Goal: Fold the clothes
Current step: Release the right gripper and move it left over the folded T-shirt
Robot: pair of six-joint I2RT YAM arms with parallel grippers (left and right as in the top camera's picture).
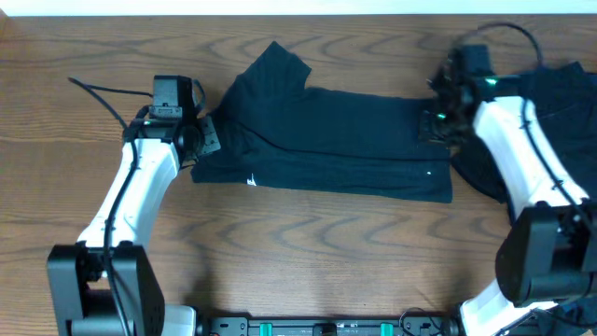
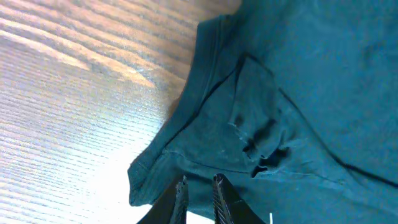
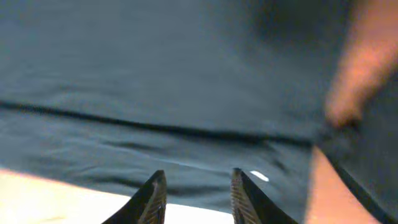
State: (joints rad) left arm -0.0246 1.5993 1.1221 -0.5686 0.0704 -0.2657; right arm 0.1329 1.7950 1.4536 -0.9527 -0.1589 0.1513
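Overhead: the right arm hides part of a dark heap of clothes off the right end of the navy T-shirt, which lies folded into a long band on the tabletop. Left wrist: left gripper, cut off at the frame's bottom, sits narrow, hovering over the T-shirt's bunched edge. Right wrist's all blurry; right gripper parted over the T-shirt, holding nothing.

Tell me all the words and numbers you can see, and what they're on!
No words or numbers can be read here.
Small white label on the dark T-shirt: too small to read.
Second white mark near the T-shirt's other end: too small and blurred to read, also in the right wrist view.
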